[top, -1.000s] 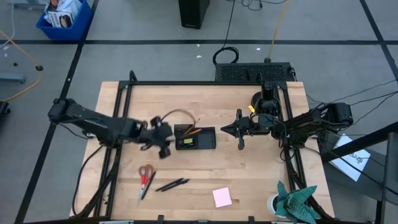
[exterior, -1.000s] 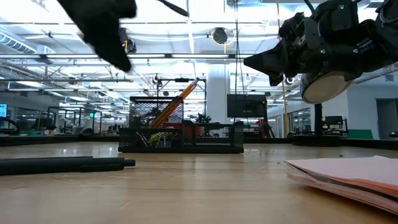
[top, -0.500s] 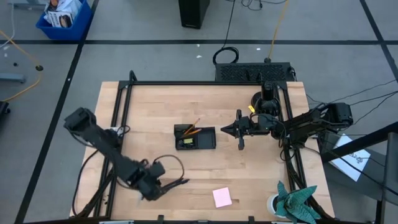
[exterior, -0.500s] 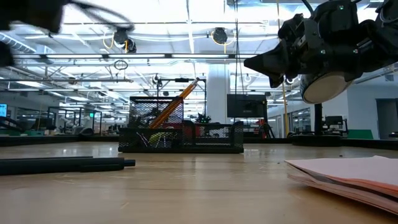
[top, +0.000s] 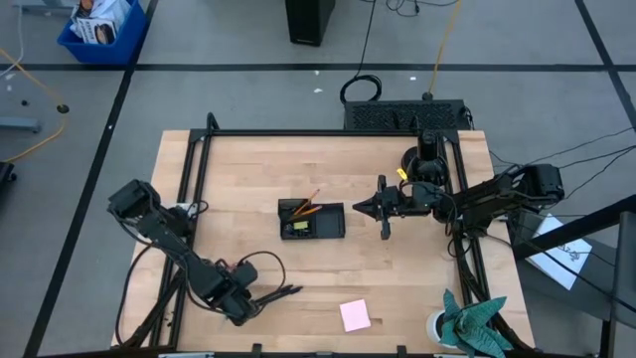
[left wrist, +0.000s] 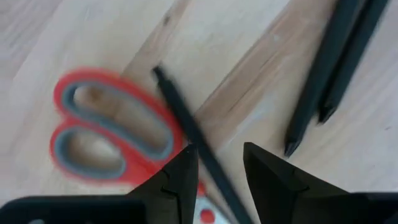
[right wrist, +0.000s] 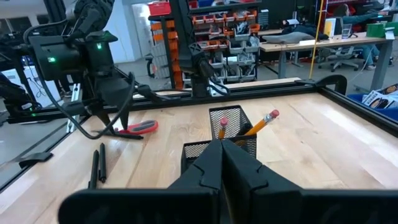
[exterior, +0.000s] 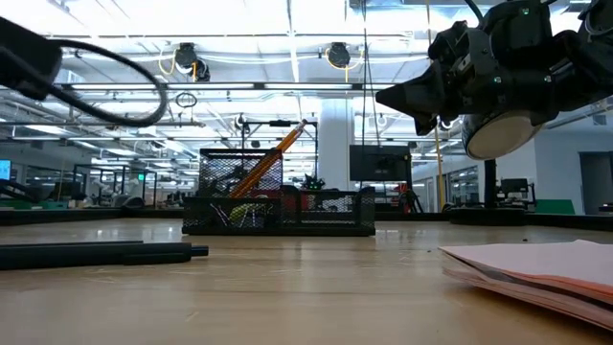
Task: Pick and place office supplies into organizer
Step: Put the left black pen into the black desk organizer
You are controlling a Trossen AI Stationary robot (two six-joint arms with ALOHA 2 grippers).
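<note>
My left gripper (top: 245, 301) hangs low over the red-handled scissors (left wrist: 106, 124) near the table's near-left edge, pointing down and open. A thin dark pen (left wrist: 186, 134) lies across the scissors and runs between its fingers. Two more dark pens (left wrist: 333, 62) lie flat close by, seen also as the pens (top: 283, 292). The black mesh organizer (top: 311, 220) stands mid-table with an orange pencil (right wrist: 261, 122) leaning in a compartment. The pink sticky-note pad (top: 355, 315) lies flat near the near edge. My right gripper (top: 360, 207) hovers shut just right of the organizer. My left gripper's fingers (left wrist: 186, 177) stand on either side of the thin dark pen's shaft (left wrist: 202, 163), coming from above and lying across it. I cannot tell whether they touch it. The pen lies on the scissors and the table.
A green plant in a white pot (top: 462, 323) stands at the near-right corner. A round black camera mount base (top: 417, 159) sits at the far right. Bare wood lies between the organizer and the near edge. Black frame rails (top: 189, 199) run along the table's sides.
My left arm has swung from beside the organizer's left side toward the near-left corner and come down over the scissors, which it now covers in the high view. In the last half second it has shifted only slightly. The right arm has kept still.
</note>
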